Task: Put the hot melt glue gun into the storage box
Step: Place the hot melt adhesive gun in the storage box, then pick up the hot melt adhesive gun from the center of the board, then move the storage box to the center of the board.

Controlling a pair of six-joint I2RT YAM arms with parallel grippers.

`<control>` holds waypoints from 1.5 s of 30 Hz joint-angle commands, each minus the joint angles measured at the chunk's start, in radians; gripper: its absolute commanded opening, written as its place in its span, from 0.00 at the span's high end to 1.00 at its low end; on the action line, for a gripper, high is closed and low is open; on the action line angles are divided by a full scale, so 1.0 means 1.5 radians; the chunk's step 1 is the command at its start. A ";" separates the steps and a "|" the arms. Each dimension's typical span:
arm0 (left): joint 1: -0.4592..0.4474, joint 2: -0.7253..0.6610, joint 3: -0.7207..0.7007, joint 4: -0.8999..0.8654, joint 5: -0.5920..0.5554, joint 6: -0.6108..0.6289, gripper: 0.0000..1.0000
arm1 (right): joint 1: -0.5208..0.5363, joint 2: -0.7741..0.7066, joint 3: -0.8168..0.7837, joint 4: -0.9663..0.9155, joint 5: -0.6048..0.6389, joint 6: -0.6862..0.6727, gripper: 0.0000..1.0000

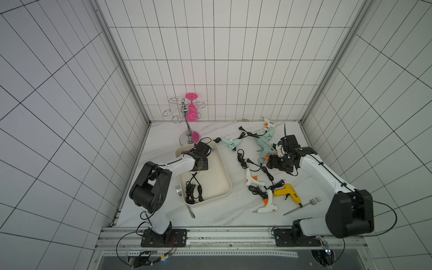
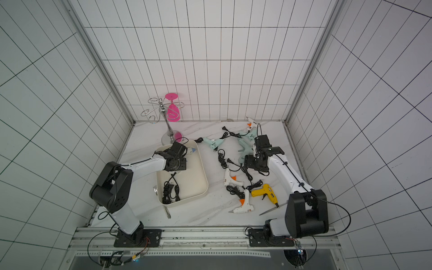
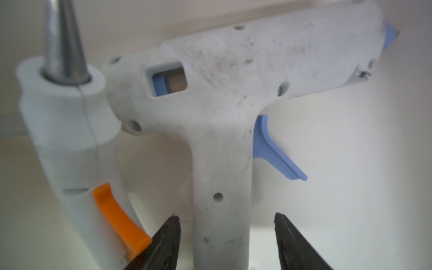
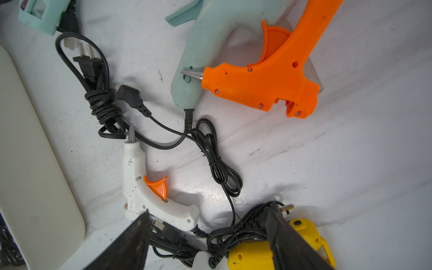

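Left arm (image 1: 177, 163) stretched forward, right arm (image 1: 320, 173) angled inward, both jaws apart

Both top views look steeply down over the whole table (image 1: 222, 217); wrist views sit close, left inside the storage box (image 3: 327, 187).

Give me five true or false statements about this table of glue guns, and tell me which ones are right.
1. The yellow glue gun lies on the table, outside the storage box. True.
2. The left gripper is clamped on the blue-trigger glue gun. False: its jaws stand open on either side of the handle.
3. A pink glass hangs upside down on the wire rack. True.
4. The right gripper holds the orange glue gun. False: it is open and empty, and that gun lies on the table.
5. The storage box holds no cord. False: a bundled black cord lies in it.
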State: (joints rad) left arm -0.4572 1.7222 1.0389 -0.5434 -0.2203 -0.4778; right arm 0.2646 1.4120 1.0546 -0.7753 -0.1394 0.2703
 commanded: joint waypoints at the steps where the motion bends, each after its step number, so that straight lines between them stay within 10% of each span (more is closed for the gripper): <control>1: -0.009 -0.059 -0.008 -0.049 -0.014 0.016 0.34 | 0.022 -0.013 -0.031 -0.050 0.018 0.017 0.28; 13: -0.059 -0.161 0.142 -0.169 -0.072 0.038 0.28 | 0.214 0.077 -0.014 -0.107 0.106 -0.023 0.18; 25: 0.180 -0.278 -0.007 -0.215 -0.026 -0.069 0.27 | 0.223 0.155 -0.010 -0.061 0.099 -0.065 0.13; 45: 0.150 -0.096 0.006 -0.100 0.074 0.036 0.34 | 0.213 0.251 0.035 0.014 0.110 -0.076 0.21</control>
State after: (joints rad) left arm -0.1955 1.5703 1.0142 -0.7509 -0.1219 -0.4698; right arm 0.5888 1.7599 1.0744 -0.7692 0.0299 0.1341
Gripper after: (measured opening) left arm 0.662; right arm 0.797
